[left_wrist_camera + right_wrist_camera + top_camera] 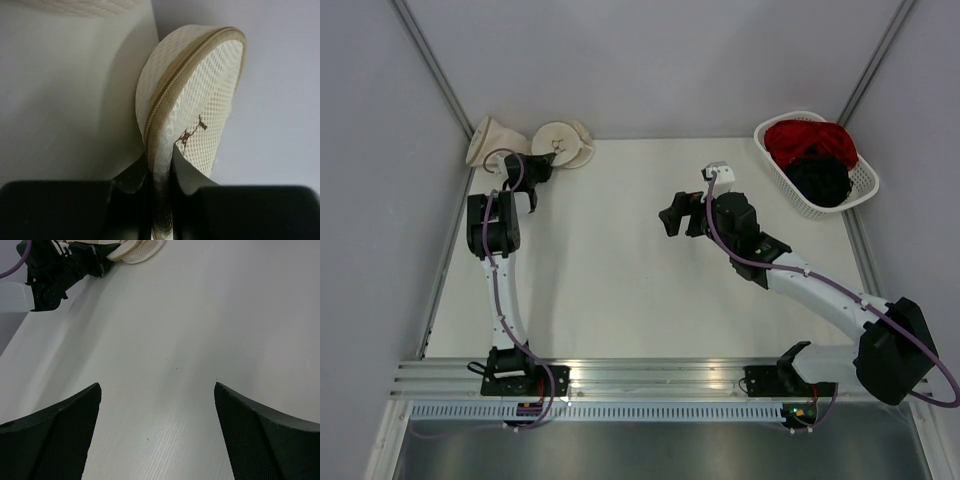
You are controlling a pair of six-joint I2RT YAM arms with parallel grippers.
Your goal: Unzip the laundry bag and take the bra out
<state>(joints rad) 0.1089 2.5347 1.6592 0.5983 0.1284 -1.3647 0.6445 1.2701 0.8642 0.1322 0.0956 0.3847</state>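
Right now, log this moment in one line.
left end effector: pinching laundry bag rim | zipper: closed where visible | right end effector: open, above table | bra: not visible

Bright, even, diffuse white light fills all 3 views. From above, the pale table (620,290) carries only faint, soft-edged shadows beside the arms, and the picture is sharp throughout.

In the left wrist view, the bag (200,95) is in crisp focus, its mesh weave clear. It throws a broad, soft shadow to its left. The left gripper (159,165) at the bottom edge is a near-black, out-of-focus blur.

In the right wrist view, the table looks washed out toward the upper right and greyer at the left. The right gripper (157,385) is dark and slightly soft.
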